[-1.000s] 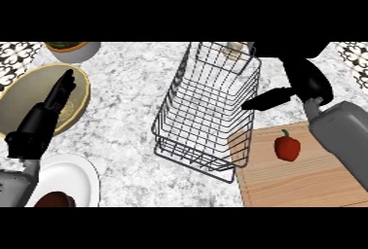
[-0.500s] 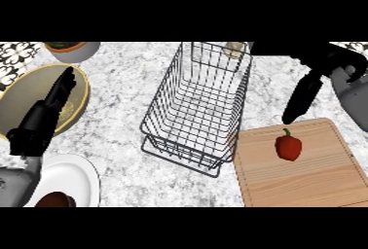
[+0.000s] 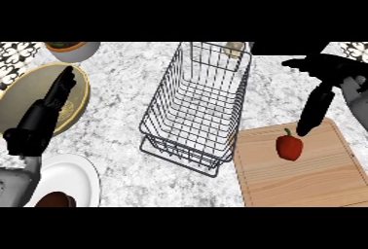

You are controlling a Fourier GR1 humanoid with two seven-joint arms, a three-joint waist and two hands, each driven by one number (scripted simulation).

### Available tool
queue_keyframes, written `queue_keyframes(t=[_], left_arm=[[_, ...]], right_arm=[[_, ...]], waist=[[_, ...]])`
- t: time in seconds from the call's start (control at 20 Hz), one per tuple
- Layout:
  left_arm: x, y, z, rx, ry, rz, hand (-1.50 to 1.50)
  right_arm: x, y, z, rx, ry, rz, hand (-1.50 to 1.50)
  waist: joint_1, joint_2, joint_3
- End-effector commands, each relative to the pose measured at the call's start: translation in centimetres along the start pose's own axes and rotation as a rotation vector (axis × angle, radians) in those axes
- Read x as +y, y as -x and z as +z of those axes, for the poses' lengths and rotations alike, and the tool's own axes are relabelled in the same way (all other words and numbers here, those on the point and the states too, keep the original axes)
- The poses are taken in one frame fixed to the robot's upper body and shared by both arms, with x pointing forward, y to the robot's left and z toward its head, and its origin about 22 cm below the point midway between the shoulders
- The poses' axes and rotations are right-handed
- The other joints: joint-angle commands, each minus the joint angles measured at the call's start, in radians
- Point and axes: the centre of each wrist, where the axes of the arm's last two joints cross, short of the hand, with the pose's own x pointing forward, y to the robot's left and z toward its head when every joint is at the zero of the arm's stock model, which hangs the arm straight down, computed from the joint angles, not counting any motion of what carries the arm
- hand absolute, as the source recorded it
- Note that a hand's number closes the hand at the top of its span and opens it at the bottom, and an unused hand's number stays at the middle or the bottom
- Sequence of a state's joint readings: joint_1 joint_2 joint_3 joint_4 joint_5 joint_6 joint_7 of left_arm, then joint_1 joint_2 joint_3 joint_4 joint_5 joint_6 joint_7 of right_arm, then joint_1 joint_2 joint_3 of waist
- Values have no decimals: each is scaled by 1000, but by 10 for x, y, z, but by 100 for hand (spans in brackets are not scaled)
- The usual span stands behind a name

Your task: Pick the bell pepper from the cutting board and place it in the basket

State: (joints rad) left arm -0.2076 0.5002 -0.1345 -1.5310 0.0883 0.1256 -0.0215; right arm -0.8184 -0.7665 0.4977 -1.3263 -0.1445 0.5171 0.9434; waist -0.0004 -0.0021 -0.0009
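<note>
On the cutting board (image 3: 298,170): red bell pepper (image 3: 289,147) ungrasped | my right hand (image 3: 316,104) above it, fingers straight | wire basket (image 3: 197,109) holds no pepper | grasp, transfer remain

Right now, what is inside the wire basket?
Nothing lies inside the wire basket; the counter shows through its mesh. The bell pepper rests on the cutting board, under the right hand. A pale object beyond the far rim is unclear.

Cutting board (image 3: 302,180) cut off below

No text, label, brand or number can be read anywhere.
</note>
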Motion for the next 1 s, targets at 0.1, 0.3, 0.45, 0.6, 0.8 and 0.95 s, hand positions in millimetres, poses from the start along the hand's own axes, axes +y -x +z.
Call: queue_keyframes(t=[0.1,0.3,0.45,0.6,0.8,0.95], left_arm=[[14,-4,4,-13,23,6,0],[-1,6,-7,8,-10,-3,0],[4,6,12,4,7,0,0],[-12,-8,9,-9,-7,17,0],[3,1,15,-9,4,-3,0],[-9,4,8,0,9,-1,0]], right_arm=[[35,18,-34,129,-91,84,-150],[62,9,-38,124,-118,106,-150],[62,22,-46,151,-135,101,-150],[74,28,-50,167,-128,110,-150],[70,52,-43,167,-116,100,-150],[80,35,-46,160,-104,125,-150]], waist=[[14,4,1],[-2,3,0],[7,1,1],[6,1,1],[2,0,1],[2,1,1]])
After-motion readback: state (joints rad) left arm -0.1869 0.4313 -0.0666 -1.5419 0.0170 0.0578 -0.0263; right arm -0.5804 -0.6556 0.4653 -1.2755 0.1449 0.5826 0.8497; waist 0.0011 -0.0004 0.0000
